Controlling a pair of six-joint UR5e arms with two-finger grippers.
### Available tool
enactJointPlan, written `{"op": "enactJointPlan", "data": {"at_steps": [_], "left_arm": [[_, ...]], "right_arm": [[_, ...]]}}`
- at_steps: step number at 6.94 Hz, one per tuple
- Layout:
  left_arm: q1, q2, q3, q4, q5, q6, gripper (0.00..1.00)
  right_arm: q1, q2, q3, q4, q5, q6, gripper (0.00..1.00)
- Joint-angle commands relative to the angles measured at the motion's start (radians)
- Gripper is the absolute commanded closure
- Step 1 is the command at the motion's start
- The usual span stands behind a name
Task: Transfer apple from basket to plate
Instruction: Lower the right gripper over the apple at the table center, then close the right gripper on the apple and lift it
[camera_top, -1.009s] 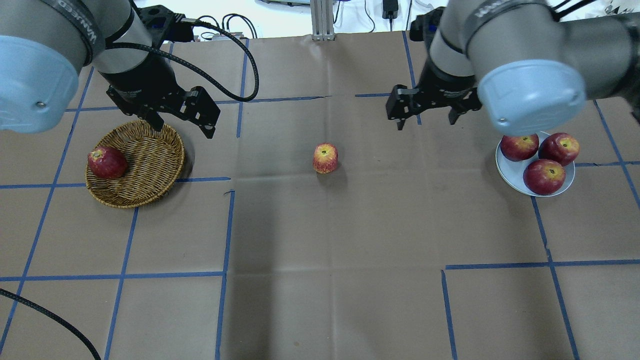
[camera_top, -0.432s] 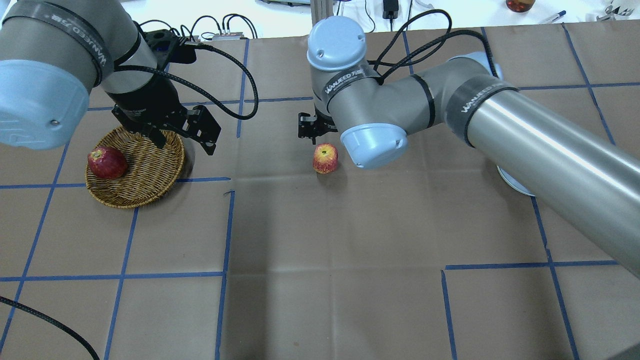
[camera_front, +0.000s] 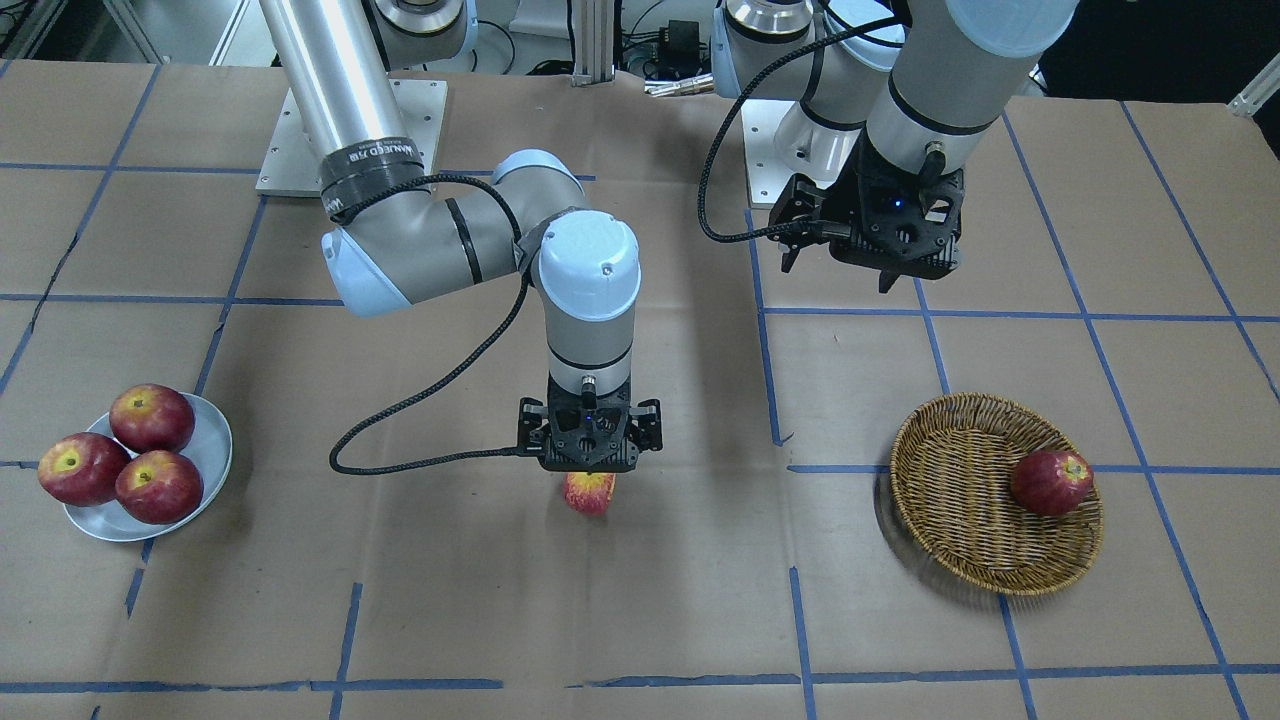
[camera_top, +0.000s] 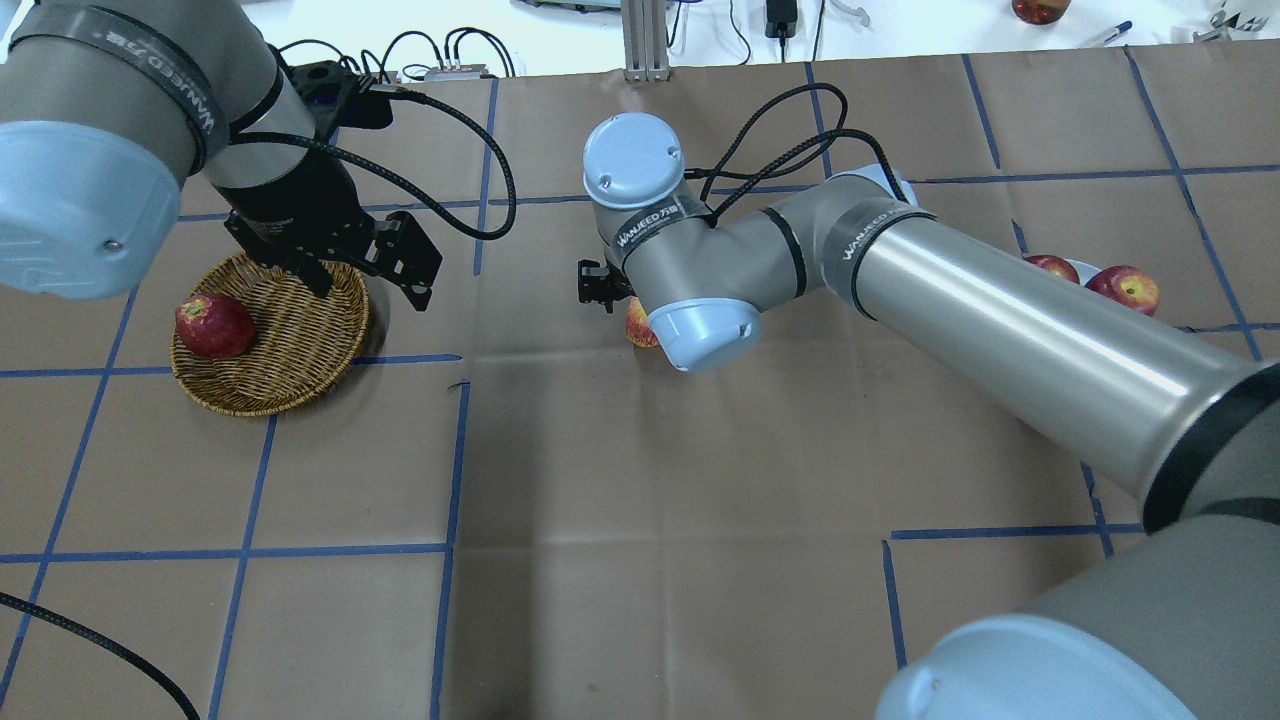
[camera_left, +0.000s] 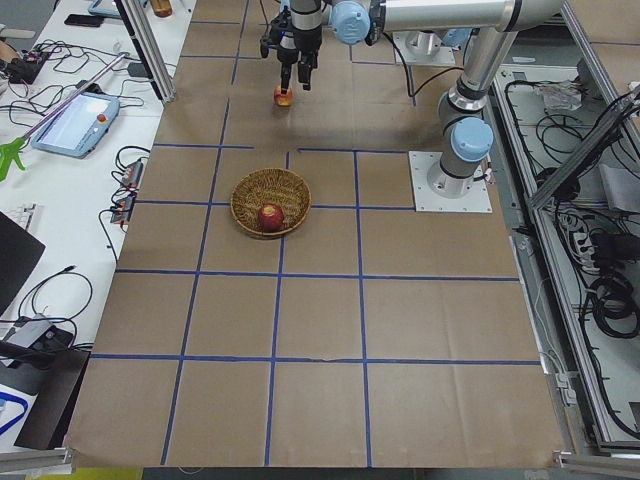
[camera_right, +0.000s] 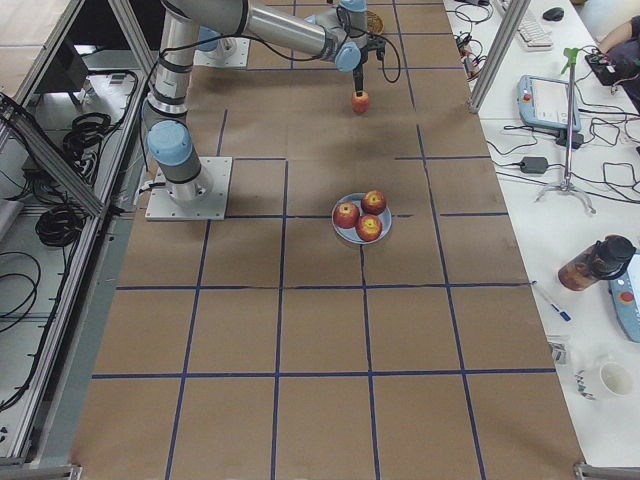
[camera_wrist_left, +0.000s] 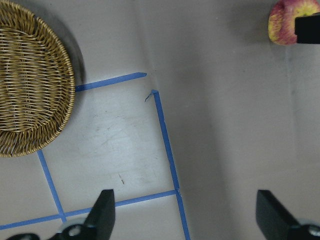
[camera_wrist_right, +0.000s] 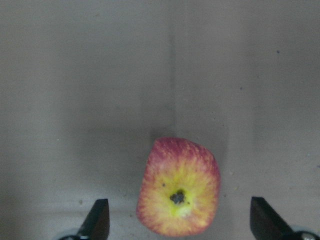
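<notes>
My right gripper (camera_front: 590, 472) points straight down at mid-table, the arm stretched out from its base and bent at the elbow; its jaws stand wide, one finger (camera_wrist_right: 99, 221) on each side of the apple (camera_wrist_right: 179, 187), neither touching it; the apple sits stem end up on the table (camera_front: 640, 620) directly under the hand, in neither container. My left gripper (camera_top: 367, 285) hangs raised, wrist down, spread wide and holding nothing, just beside the basket (camera_front: 960, 560); the basket lies well off to one side of the right hand, one dark apple (camera_front: 1050, 482) against its wall farthest from that hand. The plate (camera_front: 212, 440) lies well off on the right hand's other side; three red apples (camera_front: 152, 418) crowd it.
</notes>
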Motion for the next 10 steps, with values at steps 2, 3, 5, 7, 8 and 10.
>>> {"op": "enactJointPlan", "data": {"at_steps": [2,3,5,7,8,10], "left_arm": [[0.000,-0.001,0.001,0.000,-0.001,0.000,0.01],[0.000,-0.003,0.002,0.000,-0.001,-0.002,0.01],[0.000,-0.003,0.002,0.000,-0.001,-0.002,0.01],[0.000,-0.007,0.009,0.000,-0.003,-0.002,0.01],[-0.001,-0.015,0.025,0.000,-0.001,-0.002,0.01],[-0.001,-0.019,0.030,-0.001,0.000,-0.002,0.01]], "right_arm": [[0.002,0.077,0.002,-0.044,-0.001,-0.004,0.05],[0.002,0.073,0.000,-0.041,0.000,-0.004,0.32],[-0.001,0.056,-0.003,-0.034,0.000,-0.005,0.51],[-0.019,0.019,-0.016,-0.017,0.011,-0.005,0.52],[-0.039,-0.037,-0.035,0.061,0.012,-0.010,0.52],[-0.149,-0.178,-0.056,0.254,0.026,-0.109,0.51]]}}
